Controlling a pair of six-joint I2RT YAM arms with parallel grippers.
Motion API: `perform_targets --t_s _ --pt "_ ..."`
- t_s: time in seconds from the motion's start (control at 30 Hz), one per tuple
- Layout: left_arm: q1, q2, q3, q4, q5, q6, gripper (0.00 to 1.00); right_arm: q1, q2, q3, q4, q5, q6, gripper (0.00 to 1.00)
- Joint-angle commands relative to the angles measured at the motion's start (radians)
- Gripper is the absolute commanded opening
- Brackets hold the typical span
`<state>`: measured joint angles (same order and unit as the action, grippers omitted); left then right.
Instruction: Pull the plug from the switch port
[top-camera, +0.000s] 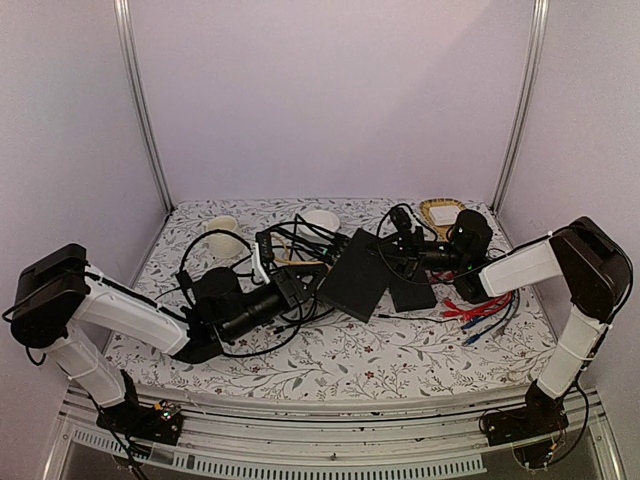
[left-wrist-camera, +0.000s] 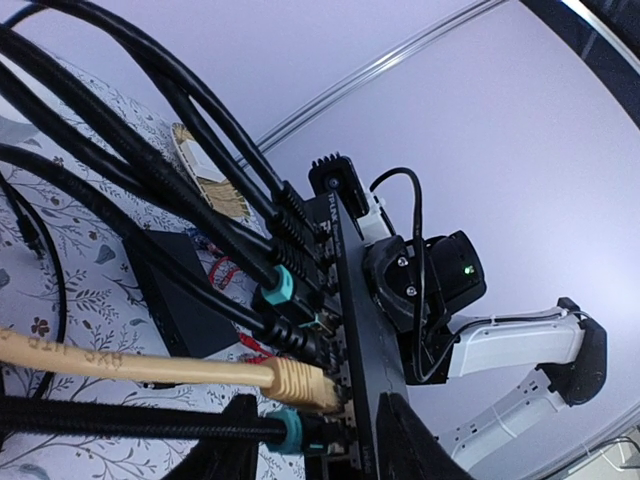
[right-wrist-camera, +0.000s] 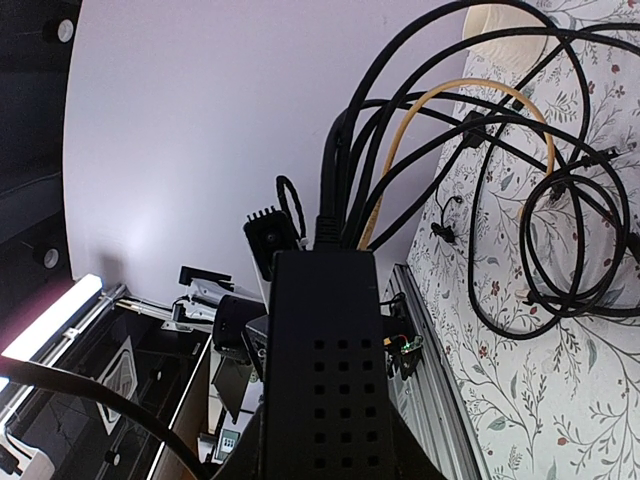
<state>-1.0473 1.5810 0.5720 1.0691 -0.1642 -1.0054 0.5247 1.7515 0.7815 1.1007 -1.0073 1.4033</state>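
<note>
Plug — teal-booted, lowest in the port row of the switch — sits between the part-open jaws of the left gripper, seemingly unpinched. It looks small, stiff and probably latched, so grip the boot, not the limp cable. The right gripper clamps the network switch.

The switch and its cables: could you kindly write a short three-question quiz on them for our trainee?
1. True or false: the right gripper is shut on the switch.
2. In the left wrist view, what colour is the cable plugged in just above the lowest teal-booted plug? A beige; B red; C green.
3. Short answer: in the top view, what lies directly right of the switch?

Key: 1 true; 2 A; 3 a second black box.
</note>
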Motion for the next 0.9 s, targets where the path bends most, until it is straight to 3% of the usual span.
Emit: perform_targets --t_s 0.0,0.87 --pt "-0.014 -0.004 0.03 -0.026 0.009 0.019 0.42 0.009 -0.035 0.038 0.131 0.012 0.011 0.02" --pt "-0.015 -0.024 0.039 -0.108 -0.026 -0.007 0.32 0.009 -0.032 0.035 0.135 0.014 0.013 0.02"
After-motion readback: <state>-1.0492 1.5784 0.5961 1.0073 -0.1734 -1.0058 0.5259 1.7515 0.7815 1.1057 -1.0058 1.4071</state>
